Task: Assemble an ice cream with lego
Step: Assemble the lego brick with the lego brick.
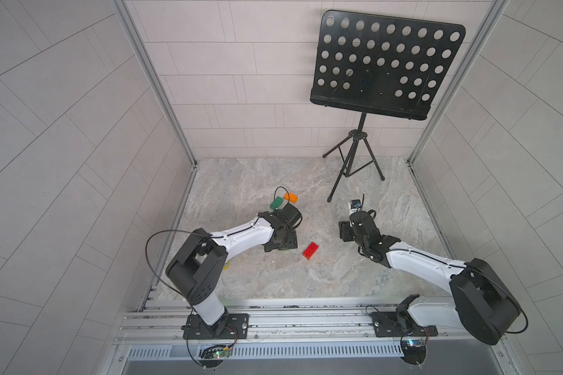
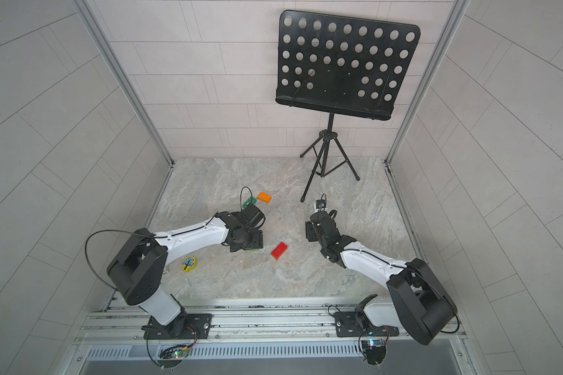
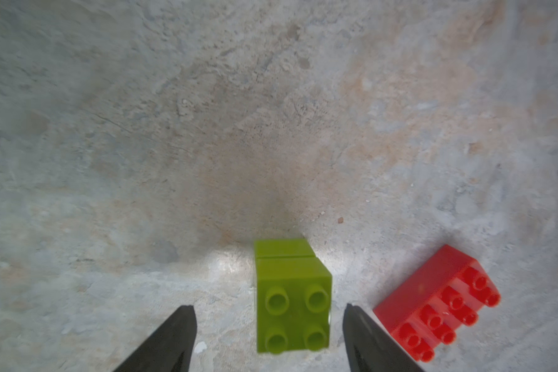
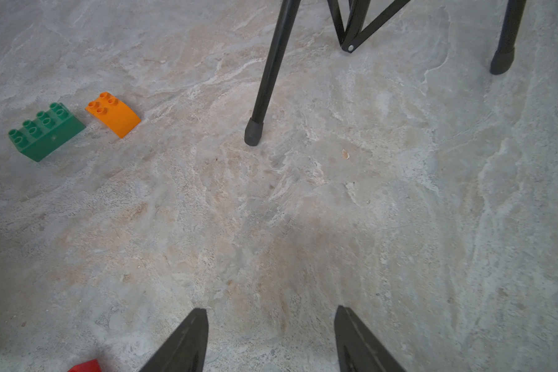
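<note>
Stem: two small lime-green studded plastic bricks (image 3: 292, 309) stand stacked one on the other, studs up, on the marbled grey stone-pattern surface (image 1: 306, 181); this is the narrow foot of the ice cream
Left pincer: the left pincer (image 3: 268, 308) is spread apart, with one black fingertip on either side of the stem and neither seen pressing it, so the stack stands unaided
Next layer: the long red studded plastic brick (image 3: 438, 306) lies studs up just beside the stem, outside one fingertip and within easy reach
Waiting pieces: the long dark green studded plastic brick (image 4: 45, 132) and the rounded-top orange plastic brick (image 4: 113, 114) sit close together farther back, well apart from the stem
Right pincer: the right pincer (image 4: 271, 310) is also apart and empty over bare surface, near a leg of the black perforated metal music stand (image 1: 384, 65), probably parked clear of the build
Progress: by this look, two of five bricks are joined and three layers are loose
Next move: the red brick likely goes across the stem's four studs, and a wide piece pressed onto so narrow a base could tip it unless the base is steadied
Bystander: a flat yellow piece (image 2: 188, 263) lies near the left arm, apart from the bricks
</note>
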Controlling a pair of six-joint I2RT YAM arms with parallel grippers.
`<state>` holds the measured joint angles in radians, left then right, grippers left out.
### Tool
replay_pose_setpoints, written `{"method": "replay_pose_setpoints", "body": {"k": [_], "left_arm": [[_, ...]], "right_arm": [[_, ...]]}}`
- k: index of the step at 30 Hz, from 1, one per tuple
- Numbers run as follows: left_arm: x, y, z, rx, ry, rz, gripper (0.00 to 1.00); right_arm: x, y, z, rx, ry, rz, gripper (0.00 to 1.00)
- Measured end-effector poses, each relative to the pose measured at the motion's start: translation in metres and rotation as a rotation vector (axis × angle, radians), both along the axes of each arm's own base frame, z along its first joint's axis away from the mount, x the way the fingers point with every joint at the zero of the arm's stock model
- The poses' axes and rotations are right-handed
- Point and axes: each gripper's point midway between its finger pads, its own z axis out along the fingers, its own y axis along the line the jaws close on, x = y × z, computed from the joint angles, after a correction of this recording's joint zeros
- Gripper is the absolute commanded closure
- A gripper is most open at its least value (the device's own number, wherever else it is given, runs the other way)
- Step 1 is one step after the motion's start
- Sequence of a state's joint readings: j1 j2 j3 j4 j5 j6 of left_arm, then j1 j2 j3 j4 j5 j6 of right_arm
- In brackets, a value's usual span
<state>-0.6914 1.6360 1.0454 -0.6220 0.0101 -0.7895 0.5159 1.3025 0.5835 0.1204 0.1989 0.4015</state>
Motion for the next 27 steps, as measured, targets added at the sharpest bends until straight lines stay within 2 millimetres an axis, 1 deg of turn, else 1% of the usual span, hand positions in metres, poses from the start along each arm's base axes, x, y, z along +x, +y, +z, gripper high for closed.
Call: {"method": "replay_pose_setpoints", "body": {"k": [4, 6, 9, 14, 22, 27], "left_arm": [[0.008, 0.010, 0.020, -0.043, -0.035, 0.044, 0.26], [0.011, 0.014, 0.027, -0.062, -0.046, 0.062, 0.27], [0.015, 0.018, 0.031, -0.078, -0.051, 0.080, 0.29], [0.011, 0.017, 0.025, -0.099, -0.028, 0.080, 0.31], [-0.001, 0.021, -0.004, -0.092, 0.038, 0.099, 0.32], [0.001, 0.019, -0.006, -0.118, 0.036, 0.112, 0.33]], "right_arm": [[0.000, 0.000, 0.000, -0.001, 0.001, 0.000, 0.33], [0.000, 0.000, -0.001, -0.002, 0.003, 0.001, 0.33], [0.000, 0.000, -0.003, -0.004, 0.008, 0.000, 0.33], [0.000, 0.000, -0.005, -0.008, 0.014, 0.001, 0.34], [0.000, 0.000, -0.005, -0.009, 0.016, 0.001, 0.34], [0.001, 0.001, -0.003, -0.007, 0.012, 0.001, 0.34]]}}
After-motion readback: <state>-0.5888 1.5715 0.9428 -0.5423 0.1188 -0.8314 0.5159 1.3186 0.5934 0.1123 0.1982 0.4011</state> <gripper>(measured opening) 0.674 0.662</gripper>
